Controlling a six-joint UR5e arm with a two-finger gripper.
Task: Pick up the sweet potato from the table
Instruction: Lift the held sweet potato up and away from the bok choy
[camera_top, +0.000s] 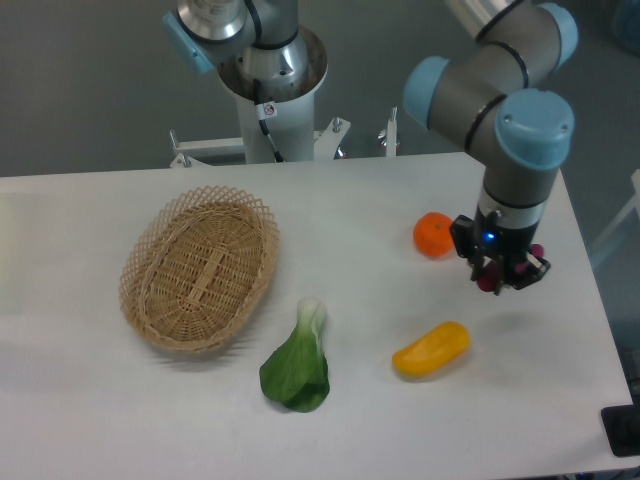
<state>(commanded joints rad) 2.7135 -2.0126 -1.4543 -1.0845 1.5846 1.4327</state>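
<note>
The hand (503, 277) is pointing straight down over the right side of the counter (90, 420), and its fingers are closed around the sweet potato (487, 283), of which only small maroon bits are peeking out at the left and right of the fingers. The grip seems to be taken across the tuber's slim width, which is probably why so little of it is showing. The sweet potato is clear of the counter, hanging above the surface, though how far above is hard to tell from this single view. Just beside the hand, to its left, an orange (434, 235) is sitting apart from the fingers, so the hand is likely keeping clear of it. Nearer the front edge, a yellow-orange oblong fruit (431, 350) is lying well below the hand and is not being touched. Further left, a bok choy (297, 368) is lying flat, and a woven wicker basket (150, 300) is standing beyond it, well apart from the grasp.
</note>
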